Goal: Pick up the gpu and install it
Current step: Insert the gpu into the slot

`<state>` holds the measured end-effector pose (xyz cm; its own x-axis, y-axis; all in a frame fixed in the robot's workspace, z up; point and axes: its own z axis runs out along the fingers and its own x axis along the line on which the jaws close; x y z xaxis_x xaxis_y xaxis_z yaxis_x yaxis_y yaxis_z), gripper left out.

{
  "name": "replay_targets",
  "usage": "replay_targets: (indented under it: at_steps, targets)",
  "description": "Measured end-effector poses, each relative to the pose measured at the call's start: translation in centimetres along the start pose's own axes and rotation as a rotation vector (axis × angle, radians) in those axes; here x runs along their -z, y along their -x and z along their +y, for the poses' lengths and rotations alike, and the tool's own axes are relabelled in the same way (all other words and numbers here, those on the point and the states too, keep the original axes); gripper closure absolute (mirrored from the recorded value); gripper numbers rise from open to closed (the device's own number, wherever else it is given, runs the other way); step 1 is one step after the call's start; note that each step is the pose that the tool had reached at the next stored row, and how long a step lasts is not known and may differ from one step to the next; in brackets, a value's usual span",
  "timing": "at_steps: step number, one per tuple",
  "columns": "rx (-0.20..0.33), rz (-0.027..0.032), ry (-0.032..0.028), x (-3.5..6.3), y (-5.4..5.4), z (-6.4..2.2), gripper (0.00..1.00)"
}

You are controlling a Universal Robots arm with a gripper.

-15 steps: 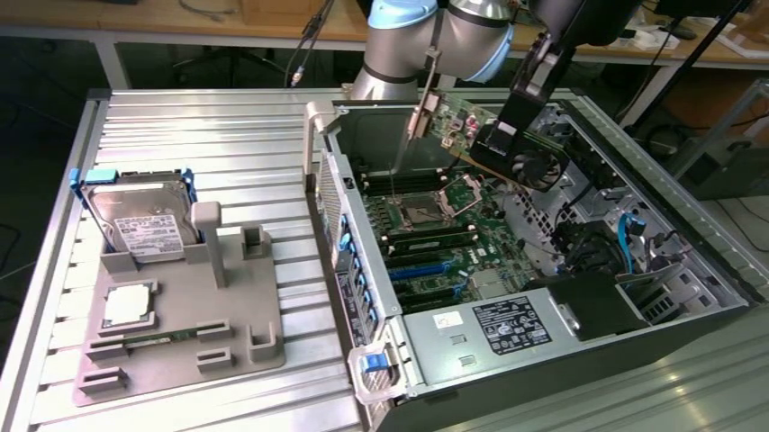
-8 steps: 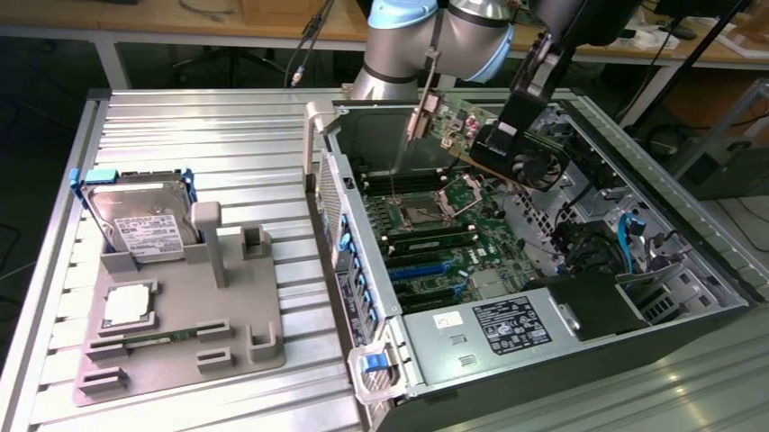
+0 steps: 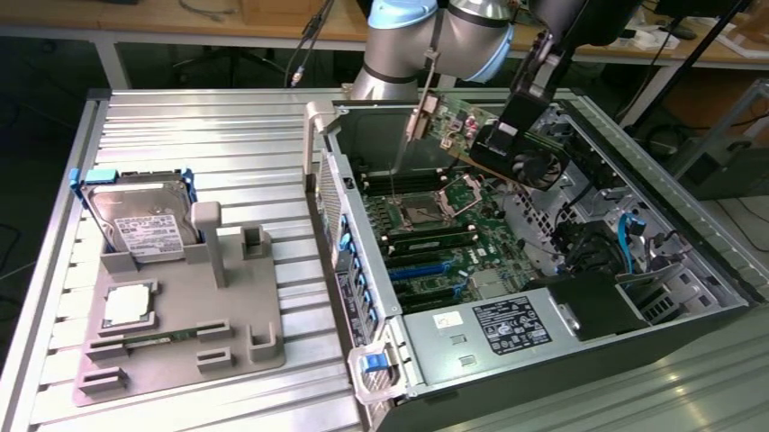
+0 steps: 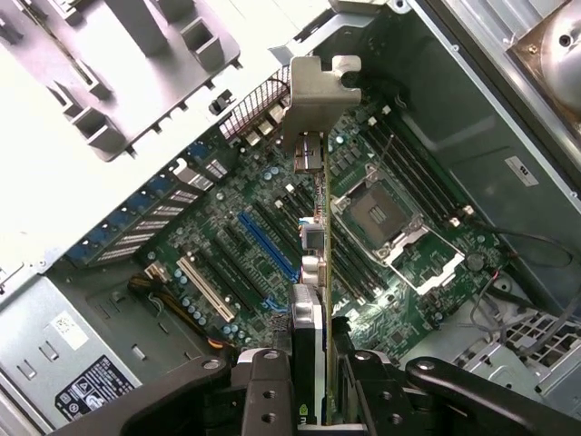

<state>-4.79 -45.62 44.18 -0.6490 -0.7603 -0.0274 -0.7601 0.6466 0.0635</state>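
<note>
The gpu (image 3: 481, 135) is a green card with a black cooler block and a silver end bracket. It hangs tilted in the air above the open computer case (image 3: 673, 225). My gripper (image 3: 532, 94) is shut on its cooler end. In the wrist view the gpu (image 4: 317, 263) runs edge-on away from my gripper (image 4: 320, 395), with a finger (image 4: 268, 386) on each side and the bracket at the far end. Below it lies the motherboard (image 4: 390, 263) with a blue slot (image 4: 268, 245). The card touches no slot.
A grey fixture (image 3: 180, 333) at the exterior view's left holds a hard drive in a blue frame (image 3: 139, 216), a silver chip (image 3: 126, 306) and a memory stick (image 3: 150, 340). A power supply (image 3: 505, 324) sits at the case's near end. The case wall (image 3: 342, 234) stands between fixture and motherboard.
</note>
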Motion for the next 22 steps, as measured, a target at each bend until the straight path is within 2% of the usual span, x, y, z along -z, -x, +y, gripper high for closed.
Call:
replay_targets:
  at_steps: [22]
  targets:
    - [0.025, 0.0016, 0.0007, 0.00, 0.00, 0.00, 0.73]
